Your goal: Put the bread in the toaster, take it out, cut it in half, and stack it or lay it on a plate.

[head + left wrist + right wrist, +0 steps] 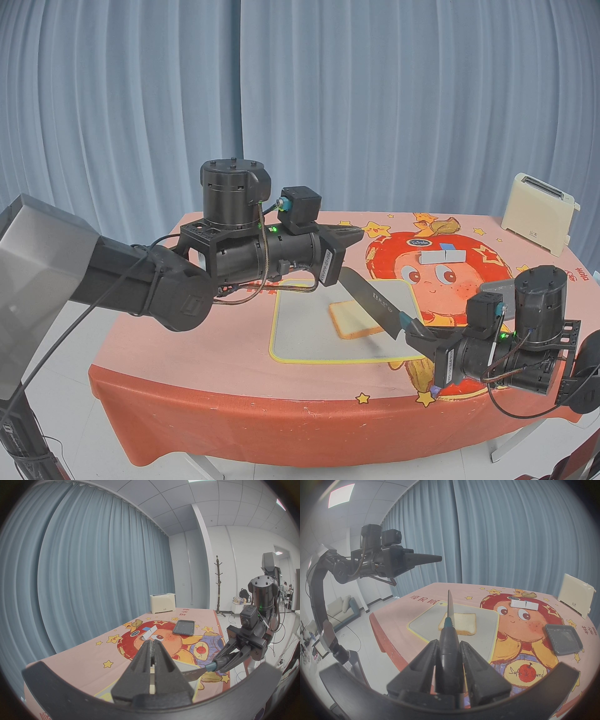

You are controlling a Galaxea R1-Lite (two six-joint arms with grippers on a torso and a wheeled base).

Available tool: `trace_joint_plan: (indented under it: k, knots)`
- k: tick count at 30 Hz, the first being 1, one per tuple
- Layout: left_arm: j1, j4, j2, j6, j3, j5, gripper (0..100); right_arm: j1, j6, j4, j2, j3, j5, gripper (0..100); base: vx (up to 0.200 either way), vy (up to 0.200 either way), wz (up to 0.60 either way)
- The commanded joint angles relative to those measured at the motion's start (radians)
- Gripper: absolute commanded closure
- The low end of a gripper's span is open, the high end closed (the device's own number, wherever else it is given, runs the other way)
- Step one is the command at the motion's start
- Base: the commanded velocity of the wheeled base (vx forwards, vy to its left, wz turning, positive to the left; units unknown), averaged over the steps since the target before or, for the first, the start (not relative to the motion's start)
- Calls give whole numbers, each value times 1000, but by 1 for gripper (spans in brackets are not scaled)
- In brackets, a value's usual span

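White bread (355, 319) lies flat on the cutting board (300, 340), bench (187, 375) 6 o'clock. Right gripper (417, 331) clamps the knife (372, 300), blade over the bread; left gripper (353, 236), closed and empty, hangs above the board's 12 o'clock edge.

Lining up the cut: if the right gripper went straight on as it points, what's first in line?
Probably the bread, under the knife in the right gripper; the left gripper looks higher, though depth is unclear.
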Motion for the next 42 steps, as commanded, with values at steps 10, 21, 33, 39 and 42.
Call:
trace_joint_plan:
  k: [10,21,33,39,42]
  knots:
    - [0,-10,138,1,-60,-3,100,-2,1,-4,38,-7,-3,100,0,0,0]
    - [-9,-9,149,1,-60,-5,100,-7,1,-1,41,-7,-4,100,0,0,0]
    - [-18,-14,169,1,-48,-5,100,-8,1,-1,43,-9,-4,100,0,0,0]
    - [-18,-15,183,2,-49,-3,100,-10,1,-1,49,-9,-4,100,0,0,0]
    - [-18,-15,184,2,-49,-5,100,-10,1,-1,52,-9,-4,100,0,0,0]
